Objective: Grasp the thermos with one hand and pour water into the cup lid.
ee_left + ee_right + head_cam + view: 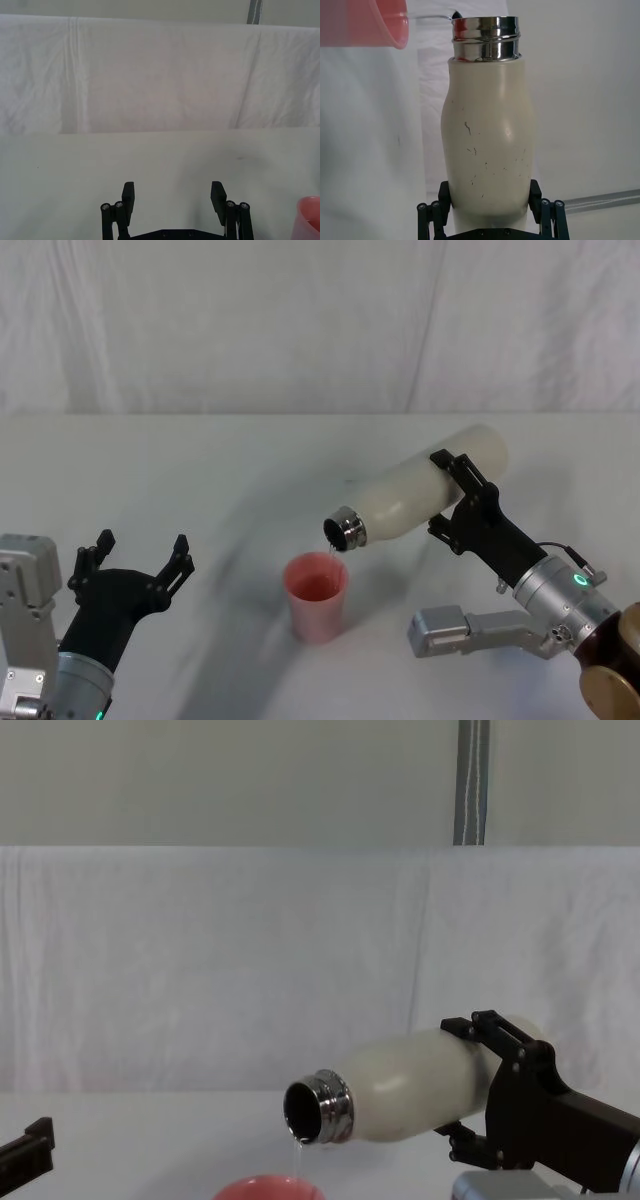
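My right gripper (452, 496) is shut on the thermos (420, 496), a cream-white bottle held tipped nearly on its side above the table. Its steel neck (346, 528) points down and left, just over the cup lid (317, 596), a red-pink cup standing upright at the table's middle. A thin stream of water (298, 1156) runs from the neck (318, 1108) into the cup lid (268, 1188). The right wrist view shows the thermos (489, 140) between the fingers (445, 196) with the cup lid (365, 22) beyond its mouth. My left gripper (140, 553) rests open at the lower left, nothing in it (172, 197).
The white cloth-covered table (200, 470) runs back to a white draped backdrop (320, 320). A grey pole (471, 782) stands behind the backdrop at the right. Bare cloth lies between my left gripper and the cup lid.
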